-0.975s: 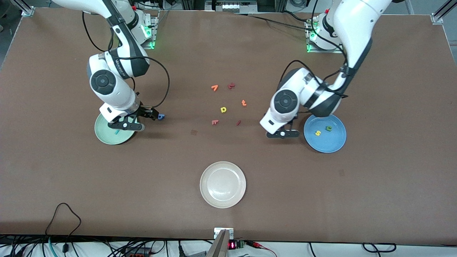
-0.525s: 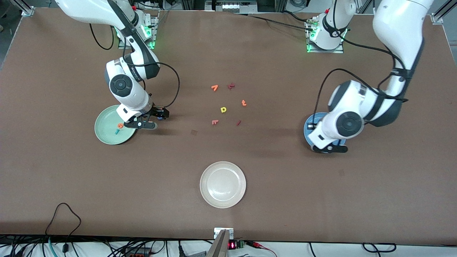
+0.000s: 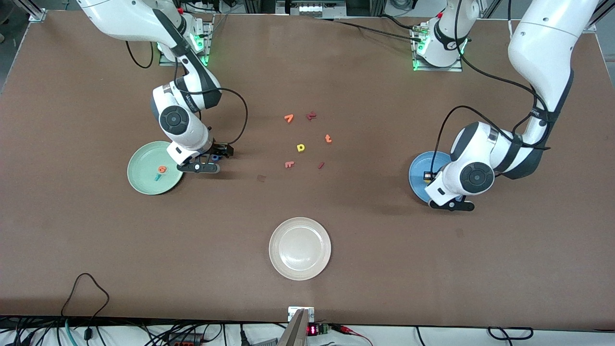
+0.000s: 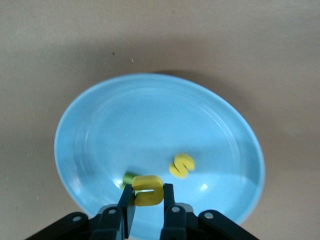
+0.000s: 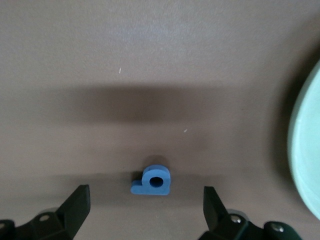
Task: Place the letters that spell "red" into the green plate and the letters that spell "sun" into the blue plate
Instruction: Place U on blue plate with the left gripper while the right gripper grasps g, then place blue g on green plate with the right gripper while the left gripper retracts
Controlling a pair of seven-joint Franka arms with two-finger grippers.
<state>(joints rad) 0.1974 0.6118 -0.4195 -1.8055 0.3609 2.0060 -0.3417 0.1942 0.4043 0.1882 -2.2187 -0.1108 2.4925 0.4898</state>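
Observation:
My left gripper (image 4: 148,200) hangs over the blue plate (image 4: 150,115), shut on the yellow u (image 4: 148,190). In that plate lie the yellow s (image 4: 182,165) and the olive-green n (image 4: 128,177), half hidden by a finger. My right gripper (image 5: 145,210) is open and low over the table, with the blue d (image 5: 153,182) lying flat between its fingers and untouched. The green plate (image 3: 141,175) beside it holds the orange e (image 3: 162,169) and the teal r (image 3: 157,177). In the front view the left arm covers much of the blue plate (image 3: 419,170).
A cream-white plate (image 3: 300,248) sits near the front edge. Loose letters lie mid-table: an orange v (image 3: 328,139), a yellow d/p shape (image 3: 301,148), an orange piece (image 3: 289,117) and several dark red pieces (image 3: 311,116).
The left gripper has swung from beside the blue plate to over it, carrying the u. The right gripper has moved off the green plate to the blue d, uncovering the orange e.

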